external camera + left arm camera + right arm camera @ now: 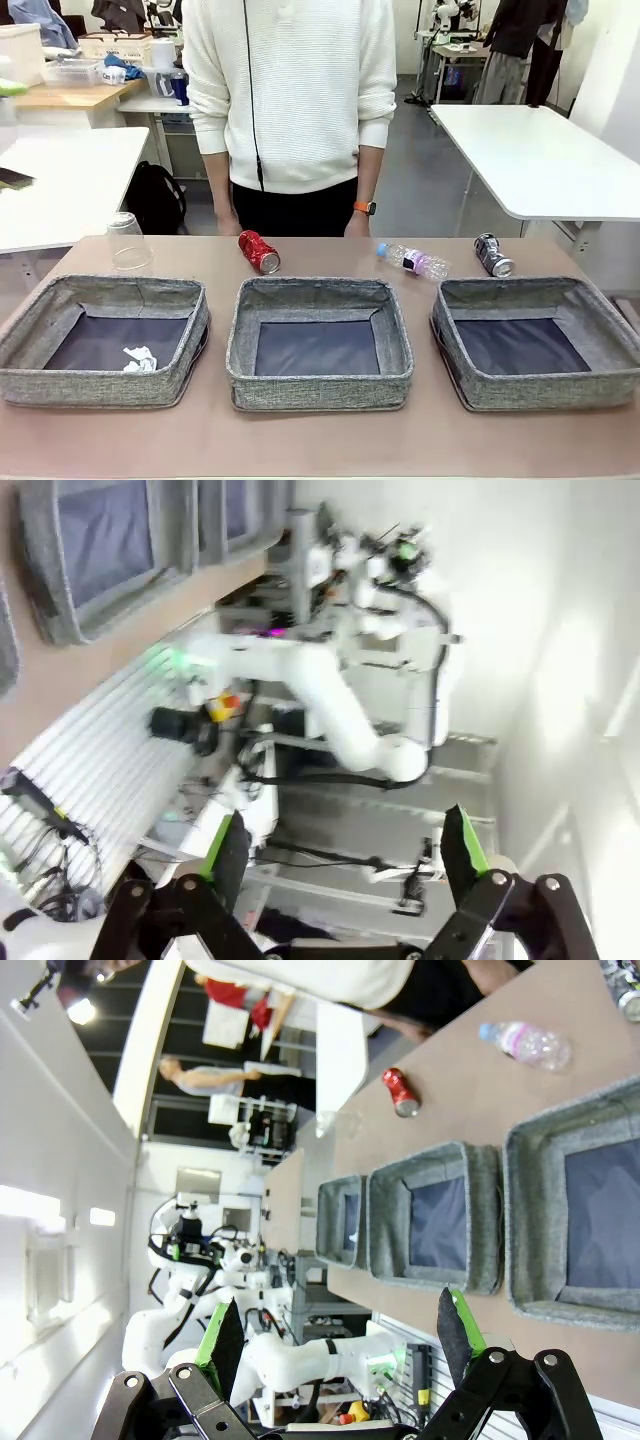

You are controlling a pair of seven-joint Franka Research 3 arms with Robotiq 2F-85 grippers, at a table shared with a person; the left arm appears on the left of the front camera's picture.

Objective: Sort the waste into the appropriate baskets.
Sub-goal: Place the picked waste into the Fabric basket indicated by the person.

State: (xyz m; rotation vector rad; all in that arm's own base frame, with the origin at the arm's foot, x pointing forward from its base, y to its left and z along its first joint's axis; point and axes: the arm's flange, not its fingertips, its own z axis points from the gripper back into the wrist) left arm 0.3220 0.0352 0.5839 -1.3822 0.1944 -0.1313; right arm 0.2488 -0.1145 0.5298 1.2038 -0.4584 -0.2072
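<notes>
- L gripper (342,832): jaws wide, nothing btwn pads; aimed off the table (320,445), toward the room.
- R gripper (338,1310): jaws wide, empty; looks along the row of baskets.
- Paper wad (138,359) lies in left basket (100,385); probably sorted.
- Rest lies past the baskets' far rims, on the person's side.
- Cup (127,241) upside down, beyond left basket: L arm nearer.
- Red can (259,251) on its side, axis diagonal, behind middle basket (320,388).
- Bottle (414,261) on its side, long axis roughly across table, cap to robot's left.
- Dark can (493,255) on its side, behind right basket (540,392): R arm nearer.
</notes>
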